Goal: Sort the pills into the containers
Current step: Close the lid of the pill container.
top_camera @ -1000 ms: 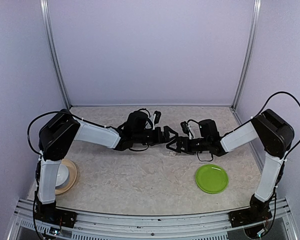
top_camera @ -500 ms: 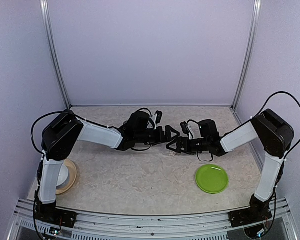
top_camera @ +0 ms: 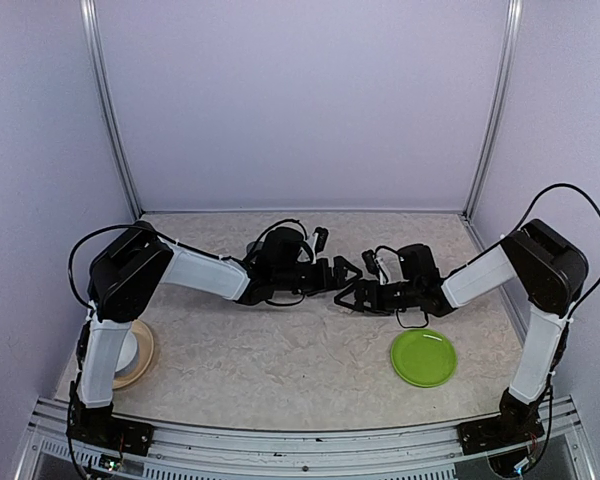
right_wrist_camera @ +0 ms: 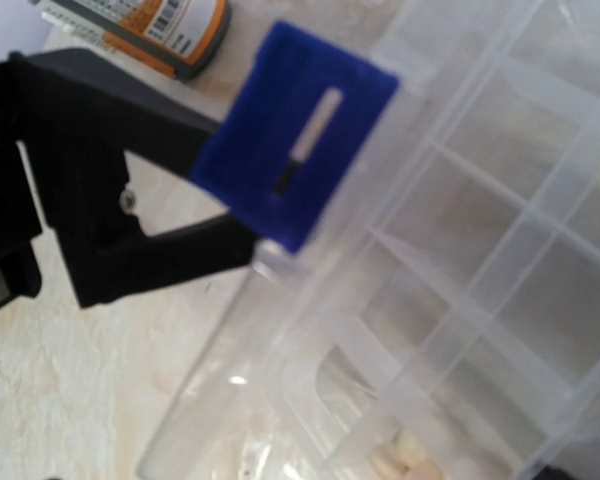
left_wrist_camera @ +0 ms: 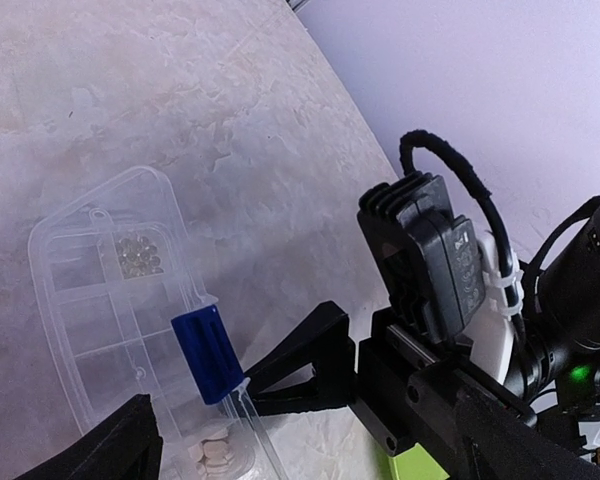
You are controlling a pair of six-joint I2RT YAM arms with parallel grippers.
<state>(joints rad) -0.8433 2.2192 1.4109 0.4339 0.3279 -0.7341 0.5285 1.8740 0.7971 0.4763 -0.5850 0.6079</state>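
Plate (top_camera: 423, 357), green, front right; bowl (top_camera: 130, 348) front left. Mid-tabletop (top_camera: 280, 350): left gripper (top_camera: 348, 272) and right gripper (top_camera: 352, 297) face each other, both sets of fingers apart, at clear pill organiser (left_wrist_camera: 80, 300) with blue latch (left_wrist_camera: 208, 355). pills (left_wrist_camera: 137, 255) sit in its compartments. bottle (right_wrist_camera: 130, 25) lies near the latch

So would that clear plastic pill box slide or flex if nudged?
Probably light: thin clear walls, mostly empty compartments, so the pill box would likely slide on the smooth table. The loose pills inside may shift.
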